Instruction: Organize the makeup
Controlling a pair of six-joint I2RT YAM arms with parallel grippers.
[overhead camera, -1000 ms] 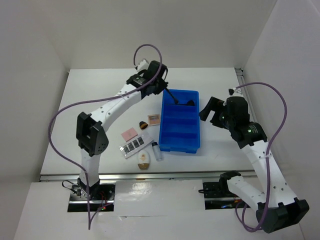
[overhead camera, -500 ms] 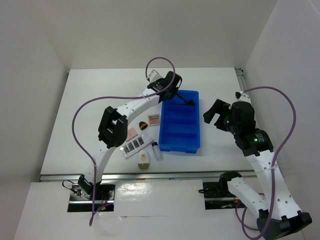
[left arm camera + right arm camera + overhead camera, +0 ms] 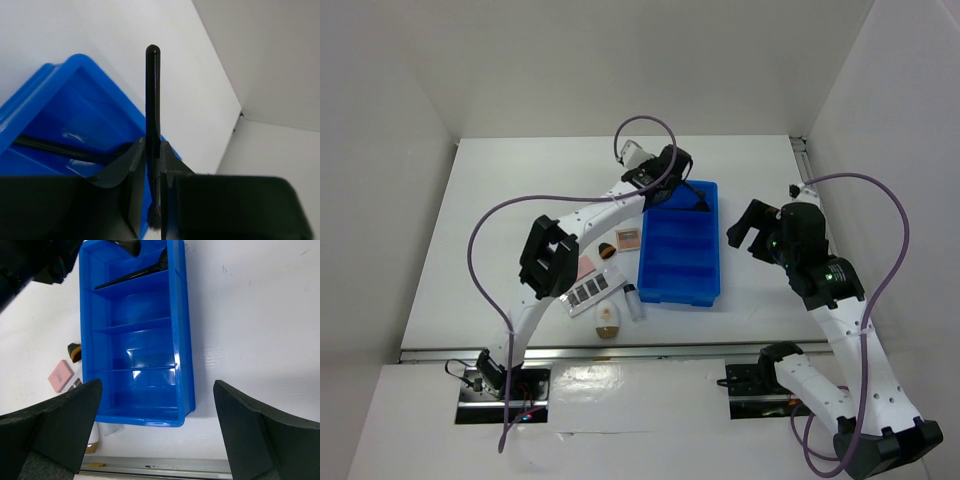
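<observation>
Makeup brush (image 3: 152, 100), clenched in the left pincer (image 3: 151, 150) over the blue tray's (image 3: 60, 80) end nearest the bench's (image 3: 520, 200) far edge, should be lowered flat beside the black tool (image 3: 131, 275) there; right pincer (image 3: 156, 385) hangs released.

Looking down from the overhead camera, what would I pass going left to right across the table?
white strip palette → small white tube → blue tray → right gripper
</observation>
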